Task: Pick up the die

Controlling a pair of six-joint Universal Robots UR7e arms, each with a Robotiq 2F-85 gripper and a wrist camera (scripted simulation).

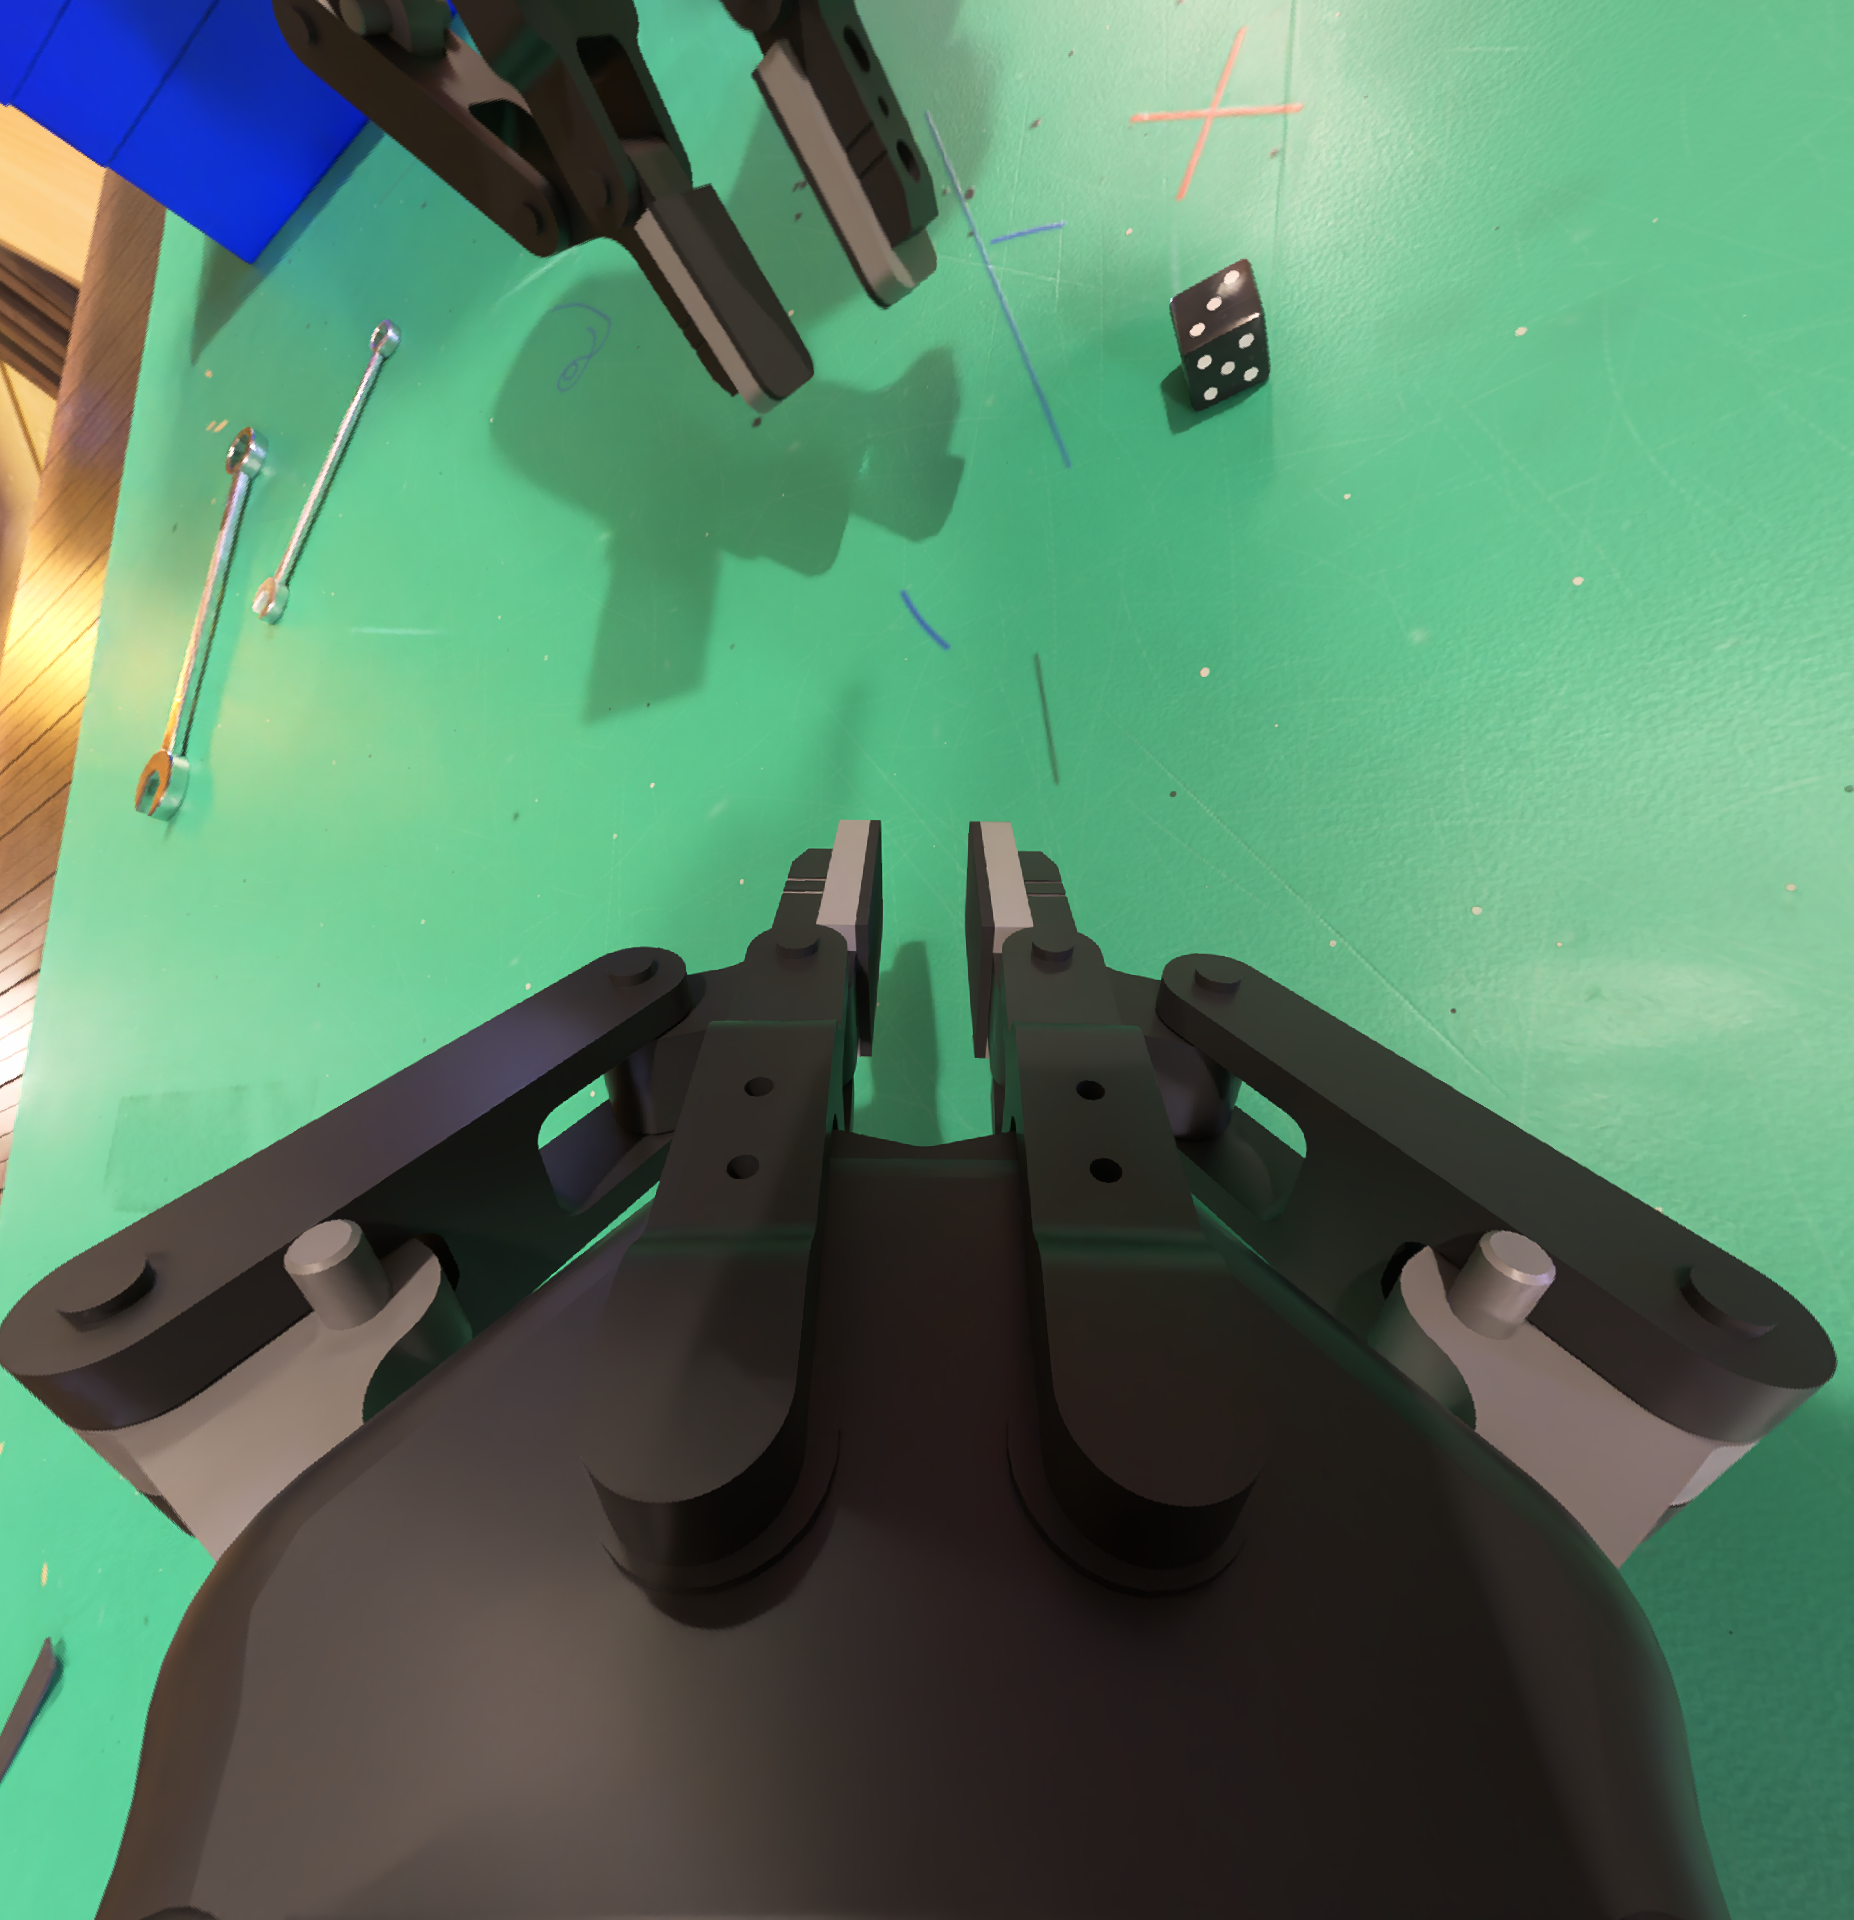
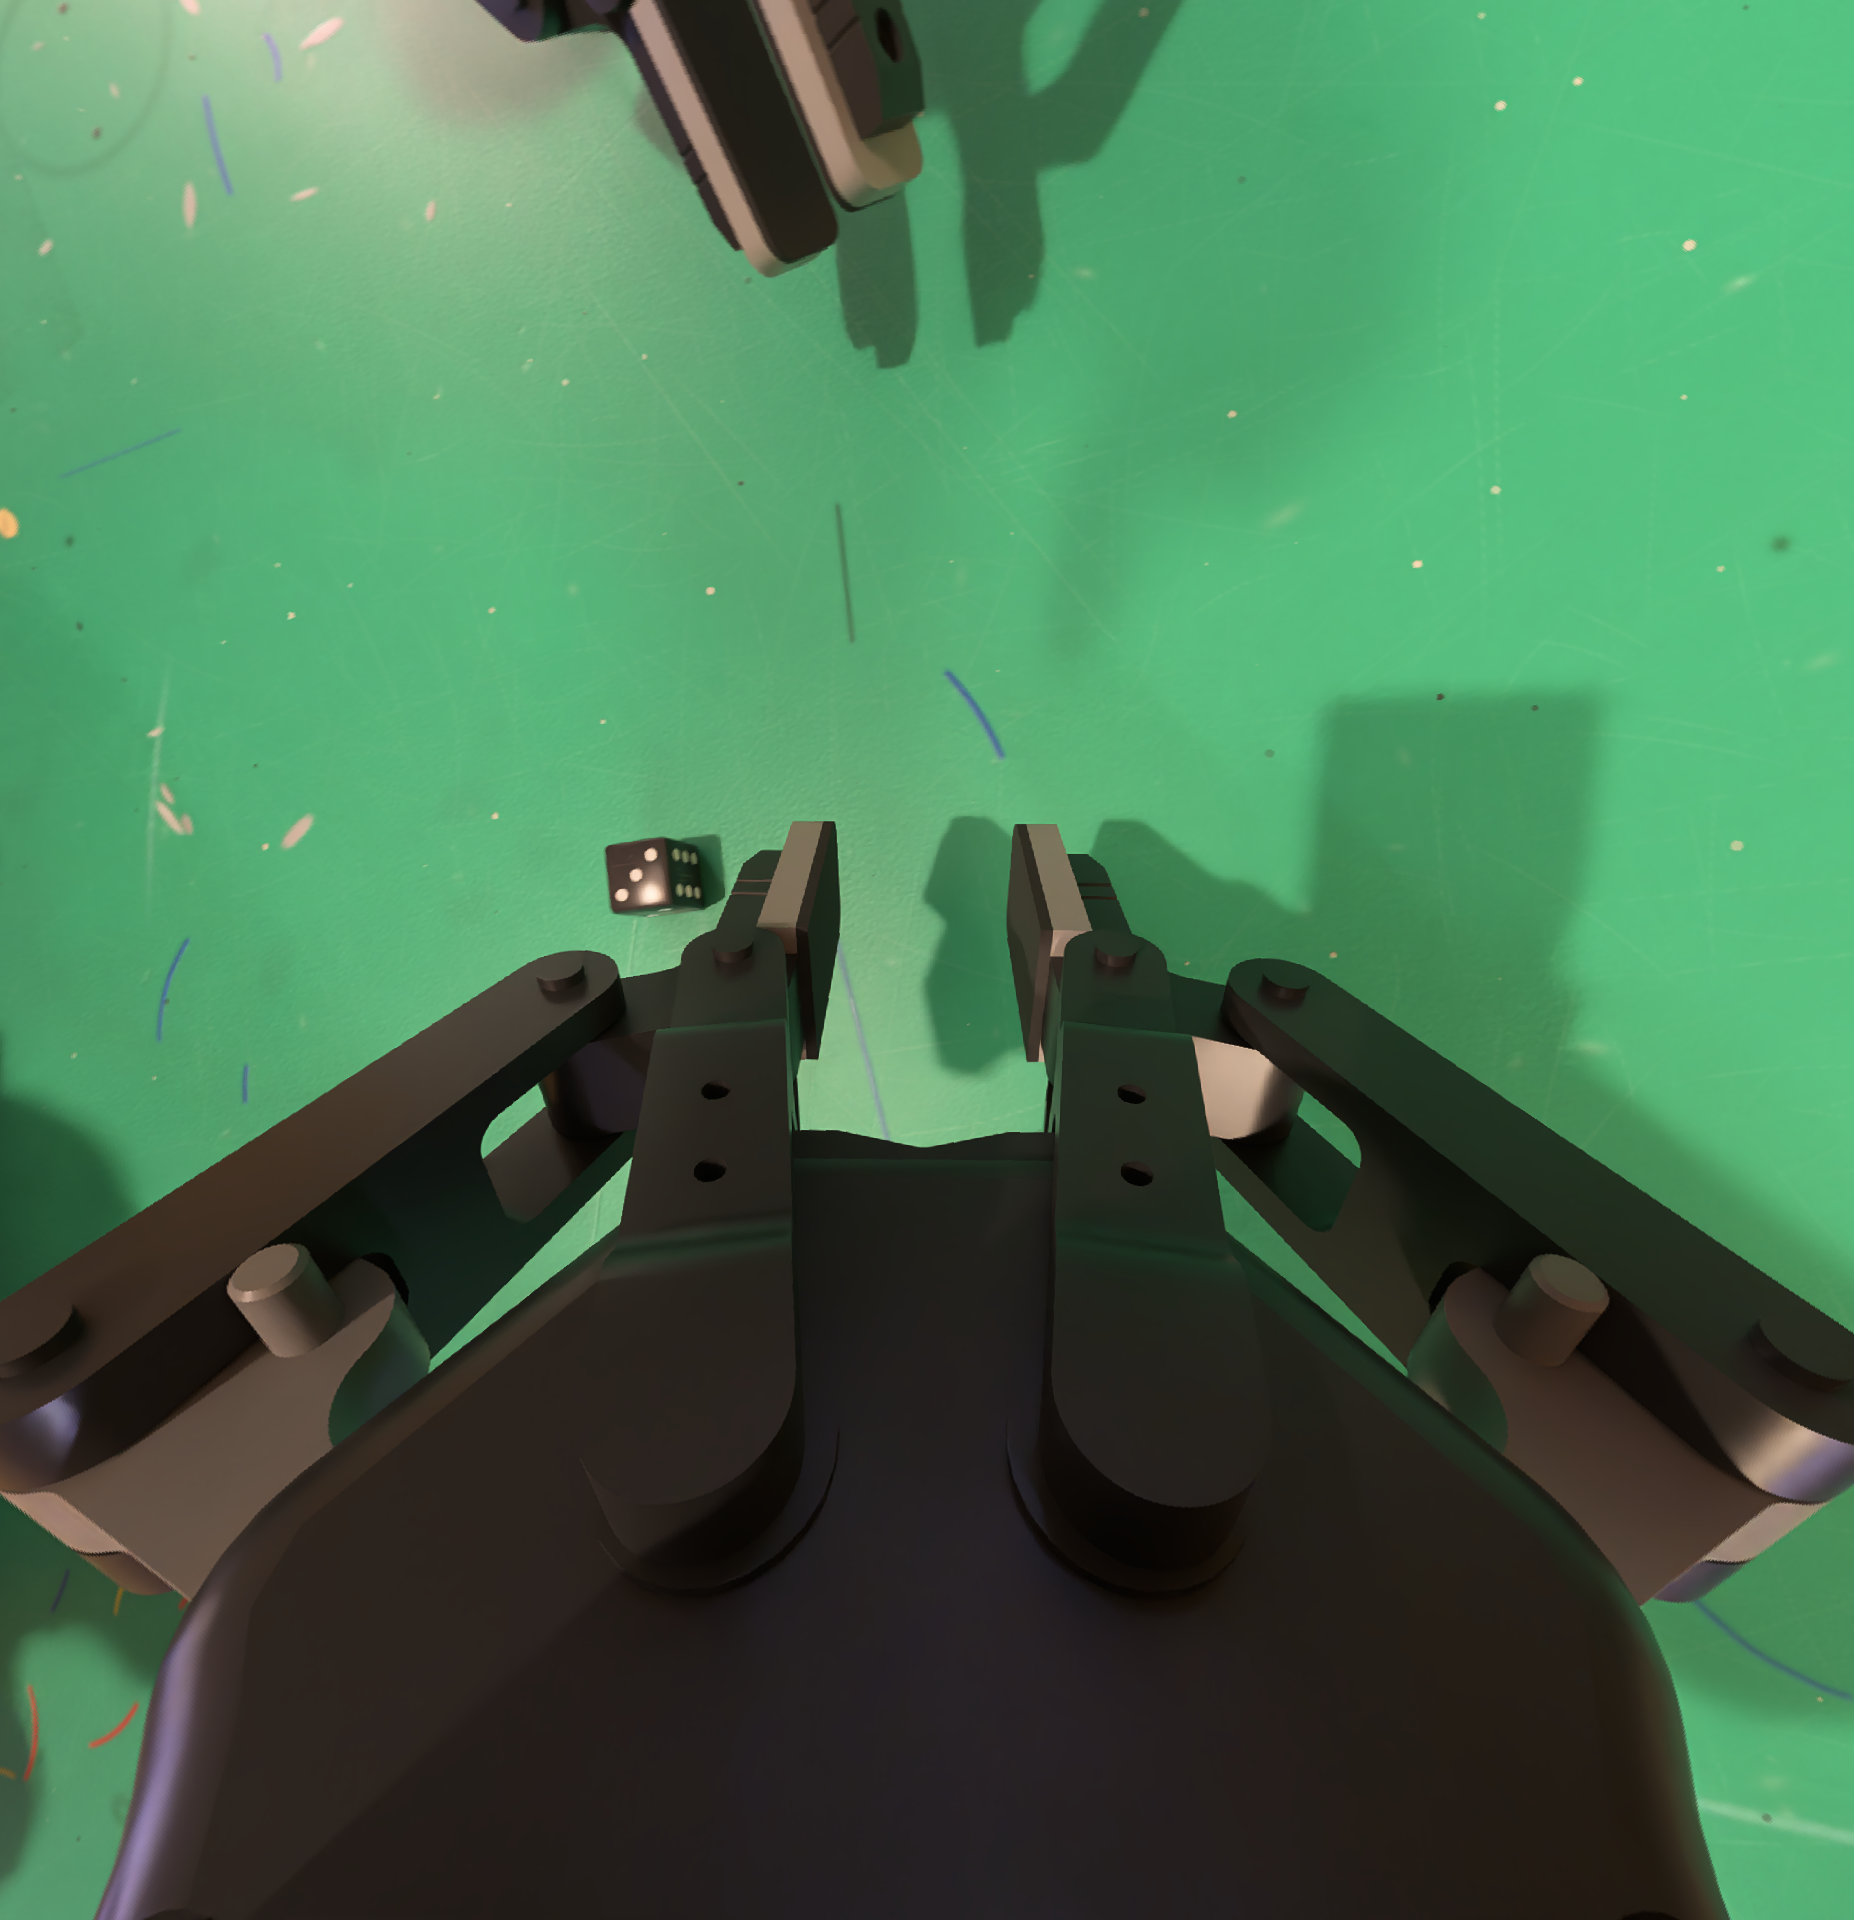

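A black die (image 1: 1219, 335) with white pips sits on the green table top (image 1: 1422, 727), far ahead and to the right of my left gripper (image 1: 925, 831). My left gripper is empty, its pads only a narrow gap apart. In the right wrist view the die (image 2: 658, 876) lies on the table just left of my right gripper's left finger, outside the jaws. My right gripper (image 2: 923, 831) is open and empty above the table. It also shows in the left wrist view (image 1: 835, 338), left of the die. My left gripper shows at the top of the right wrist view (image 2: 835, 223).
Two metal wrenches (image 1: 201, 623) (image 1: 325, 468) lie near the table's left edge (image 1: 81, 623). A blue box (image 1: 175, 125) stands at the far left corner. A red cross mark (image 1: 1214, 109) is drawn beyond the die.
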